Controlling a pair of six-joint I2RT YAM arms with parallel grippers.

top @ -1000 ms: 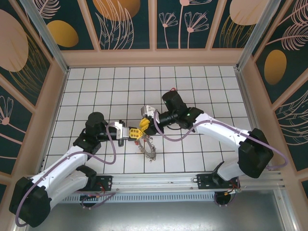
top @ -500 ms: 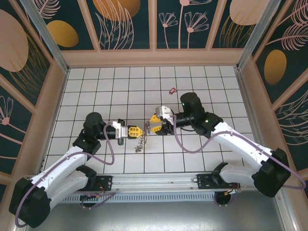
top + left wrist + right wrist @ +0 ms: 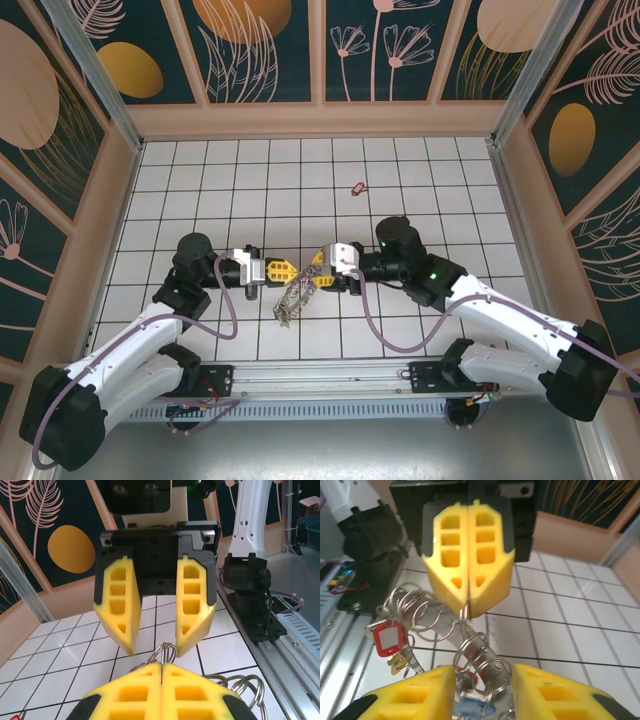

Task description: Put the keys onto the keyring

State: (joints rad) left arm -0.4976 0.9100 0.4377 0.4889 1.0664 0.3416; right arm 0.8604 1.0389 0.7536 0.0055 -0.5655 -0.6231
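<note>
**A:** Where does it all sit on the tiled table (image 3: 200, 180)?

**B:** In the middle. The left gripper (image 3: 289, 272) reaches in from 9 o'clock and the right gripper (image 3: 316, 277) from 3 o'clock, tips almost meeting. The keyring (image 3: 291, 300) droops from between them toward 6 o'clock. I cannot tell whether its low end rests on the tiles.

**A:** Which one holds it?

**B:** The left. Its yellow fingers are pressed together, pinching a single wire loop at the very tips. The right's fingers stand spread on either side of the coils, and I see them gripping nothing.

**A:** And the keys?

**B:** A loose key (image 3: 358, 187) with a reddish tag lies well apart, toward 1 o'clock. On the bundle itself, a red tag (image 3: 385, 641) hangs at 8 o'clock and a blue tag (image 3: 470, 709) at 6 o'clock.

**A:** So what makes this step go well?

**B:** I'd say the right gripper should close on one loop only, just beside the left's pinch, rather than on the whole tangle. The wire is thin and springy, so a grab across several coils would probably slip or twist. The left should hold firm and steady while the right takes its bite. A tug from either side could pull the loop out of that shallow tip grip.
</note>
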